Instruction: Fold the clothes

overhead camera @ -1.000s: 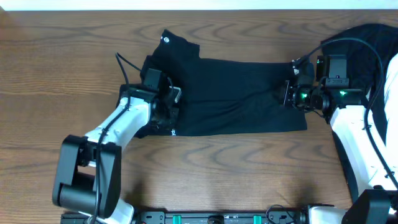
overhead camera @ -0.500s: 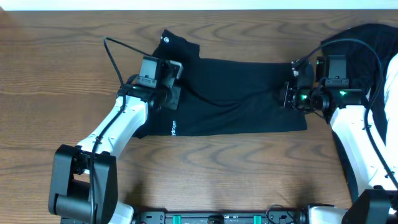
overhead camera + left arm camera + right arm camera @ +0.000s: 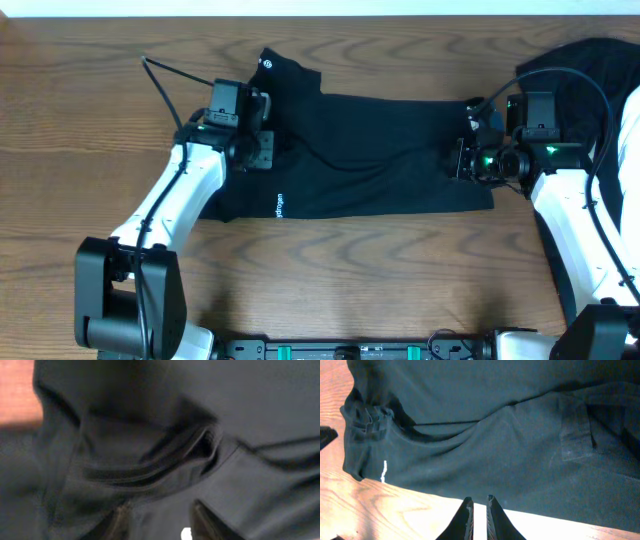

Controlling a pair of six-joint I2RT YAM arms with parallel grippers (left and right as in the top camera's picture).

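Black clothes spread near the desk's far edge, left claw parted over bunched fabric, right claw pressed together at the garment's border.

The clothes — black fabric, small white lettering near one edge — lie spread on the table, slightly creased.

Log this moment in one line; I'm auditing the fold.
clothes: lying on table | left gripper: open, over clothes | right gripper: shut, empty

Left arm stretched forward, angled inward. Left gripper pointing down, jaws parted. Right arm reaching forward. Right gripper raised, jaws nearly together.
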